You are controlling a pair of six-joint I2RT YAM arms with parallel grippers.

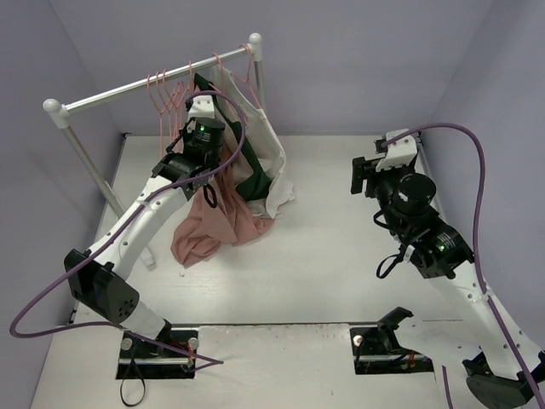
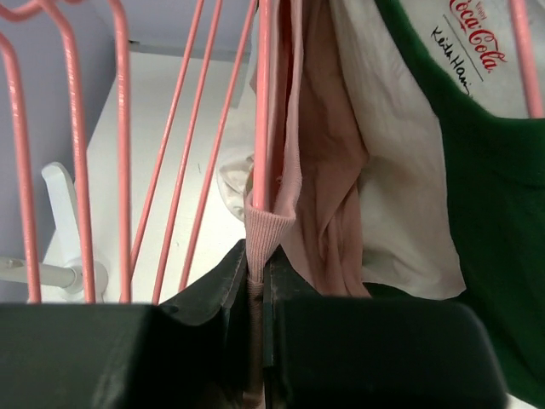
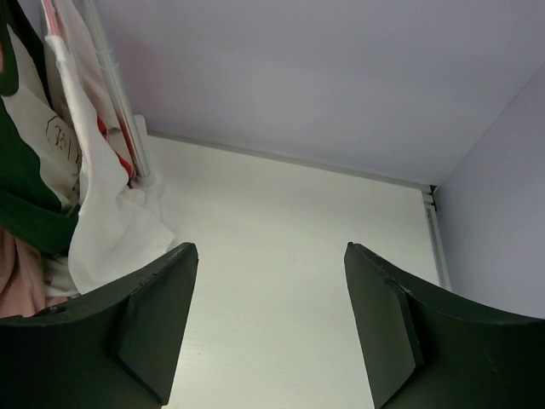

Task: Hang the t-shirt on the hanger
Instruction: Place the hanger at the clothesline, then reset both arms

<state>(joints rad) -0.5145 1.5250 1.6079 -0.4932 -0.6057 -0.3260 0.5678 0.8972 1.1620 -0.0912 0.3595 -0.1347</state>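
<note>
The pink t-shirt (image 1: 213, 226) hangs from my left gripper (image 1: 207, 189), and its lower part bunches on the table. In the left wrist view my left gripper (image 2: 257, 281) is shut on the shirt's ribbed collar (image 2: 271, 228). The collar lies right against a wire of a pink hanger (image 2: 264, 102). Several pink hangers (image 1: 162, 94) hang on the rack above. My right gripper (image 1: 362, 175) is open and empty over the right side of the table, its jaws (image 3: 268, 324) wide apart. A bit of the pink shirt (image 3: 13, 273) shows at the left edge of the right wrist view.
The white-and-metal rack pole (image 1: 145, 83) spans the back left on slanted legs. A green and white Coca-Cola shirt (image 1: 247, 153) hangs on it right beside the pink one, also seen in the left wrist view (image 2: 477, 170). Walls close the table on three sides.
</note>
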